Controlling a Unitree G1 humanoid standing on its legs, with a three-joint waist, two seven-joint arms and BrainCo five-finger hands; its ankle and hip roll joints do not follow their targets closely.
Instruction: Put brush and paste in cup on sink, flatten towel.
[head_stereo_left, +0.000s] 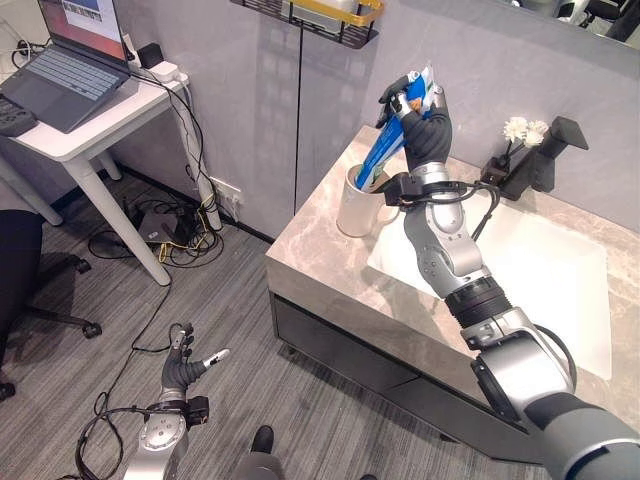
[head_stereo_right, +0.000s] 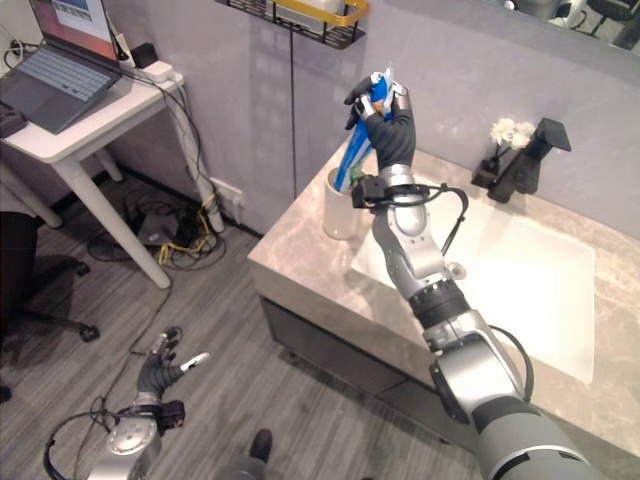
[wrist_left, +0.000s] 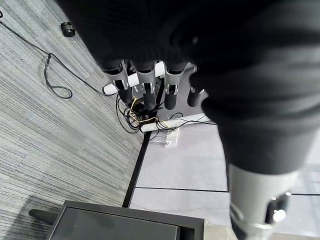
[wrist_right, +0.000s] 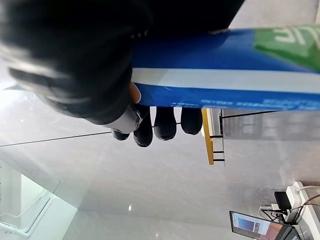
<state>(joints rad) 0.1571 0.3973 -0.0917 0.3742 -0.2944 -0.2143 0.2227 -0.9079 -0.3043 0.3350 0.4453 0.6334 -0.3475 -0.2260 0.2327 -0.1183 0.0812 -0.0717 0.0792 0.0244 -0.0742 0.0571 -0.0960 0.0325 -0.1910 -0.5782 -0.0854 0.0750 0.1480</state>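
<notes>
Left hand (head_stereo_left: 183, 368): low over the floor, well short of the sink counter (head_stereo_left: 320, 262), fingers relaxed and spread, holding nothing.

Right hand (head_stereo_left: 420, 118): raised above the cup (head_stereo_left: 357, 203), fingers curled round the upper end of the paste (head_stereo_left: 388, 140).

Paste: blue tube with a white stripe and a green patch, tilted, lower end inside the cup.

Cup: white, upright on the counter's left corner, beside the basin.

Faucet (head_stereo_left: 535, 160): black, behind the basin.

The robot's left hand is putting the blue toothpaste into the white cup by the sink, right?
Not quite: it's the right hand, not the left, as the left eye view shows. It holds the blue toothpaste, whose lower end is in the white cup by the sink.
</notes>
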